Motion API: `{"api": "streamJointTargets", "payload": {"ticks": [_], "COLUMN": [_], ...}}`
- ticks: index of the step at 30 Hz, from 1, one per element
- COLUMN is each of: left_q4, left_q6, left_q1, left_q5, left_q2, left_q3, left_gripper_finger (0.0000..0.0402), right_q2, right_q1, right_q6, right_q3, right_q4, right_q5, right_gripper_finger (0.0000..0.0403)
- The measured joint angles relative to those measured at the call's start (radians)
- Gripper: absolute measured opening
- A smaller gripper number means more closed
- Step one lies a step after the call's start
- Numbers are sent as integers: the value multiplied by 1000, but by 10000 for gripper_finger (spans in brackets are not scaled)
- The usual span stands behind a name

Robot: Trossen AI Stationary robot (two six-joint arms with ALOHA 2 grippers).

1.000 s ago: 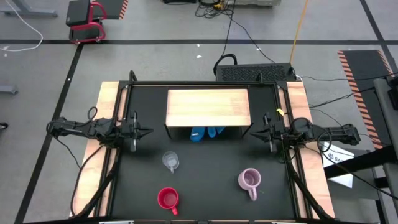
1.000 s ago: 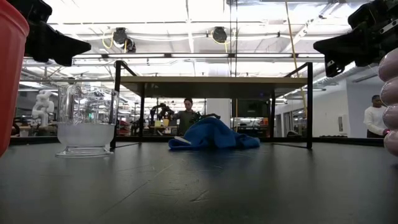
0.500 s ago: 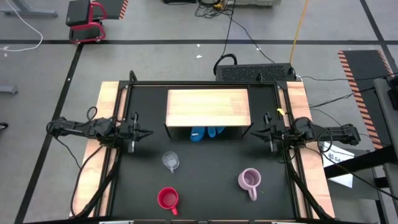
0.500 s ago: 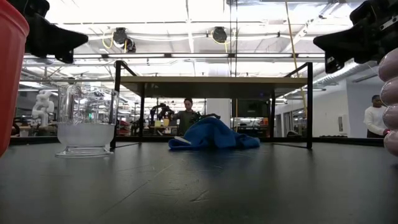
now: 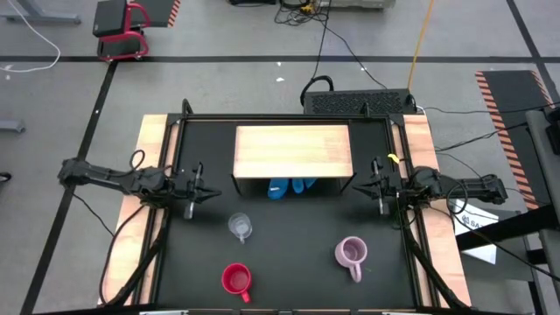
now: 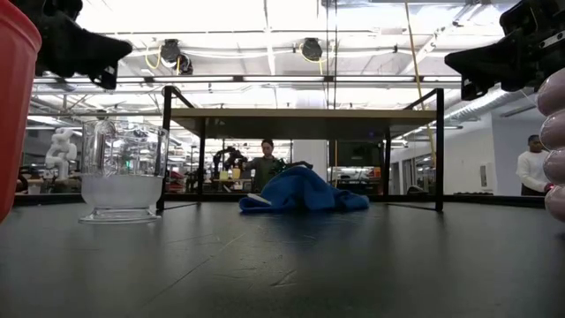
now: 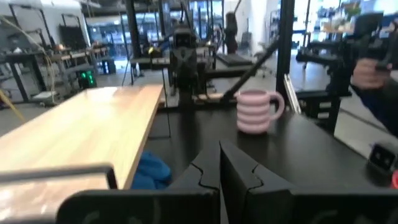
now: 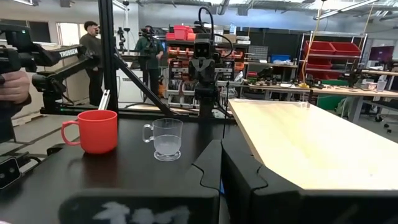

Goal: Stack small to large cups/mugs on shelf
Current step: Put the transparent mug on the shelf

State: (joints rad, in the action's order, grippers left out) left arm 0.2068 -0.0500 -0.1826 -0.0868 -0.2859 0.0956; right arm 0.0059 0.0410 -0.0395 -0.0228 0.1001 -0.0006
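Observation:
The clear glass cup point(image 5: 240, 227) stands upright on the black tabletop, with the red mug point(image 5: 236, 280) nearer the front edge and the lilac mug point(image 5: 352, 254) to the right. All three rest on their bases. The shelf point(image 5: 293, 150), a light wooden board on a black frame, stands at the far middle. My left gripper point(image 5: 215, 194) is shut and empty, hovering by the shelf's left end, beyond the clear cup. My right gripper point(image 5: 357, 185) is shut and empty by the shelf's right end. The left wrist view shows the lilac mug point(image 7: 255, 111). The right wrist view shows the red mug point(image 8: 96, 130) and the clear cup point(image 8: 166, 139).
A crumpled blue cloth point(image 5: 290, 186) lies on the table under the shelf board. Wooden side rails point(image 5: 153, 149) run along the table's left and right edges. People stand in the room behind the table point(image 6: 265, 163).
My left gripper has gone a little toward the table's near edge and toward the right, closer to the clear glass cup, still shut. The cups have stayed where they were.

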Motion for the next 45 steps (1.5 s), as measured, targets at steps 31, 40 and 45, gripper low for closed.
{"api": "streamJointTargets", "payload": {"ticks": [31, 40, 45], "left_q4": [252, 230, 100], "left_q6": [92, 102, 229], "left_q1": [-151, -179, -180], "left_q5": [-66, -109, -204], "left_q2": [-464, -544, -568], "left_q3": [141, 211, 258], "left_gripper_finger": [0, 0, 0], "right_q2": [0, 0, 0], "right_q1": [0, 0, 0], "right_q6": [-52, -52, -52], "right_q3": [0, 0, 0], "right_q4": [-2, -12, -16], "right_q5": [0, 0, 0], "right_gripper_finger": [0, 0, 0]}}
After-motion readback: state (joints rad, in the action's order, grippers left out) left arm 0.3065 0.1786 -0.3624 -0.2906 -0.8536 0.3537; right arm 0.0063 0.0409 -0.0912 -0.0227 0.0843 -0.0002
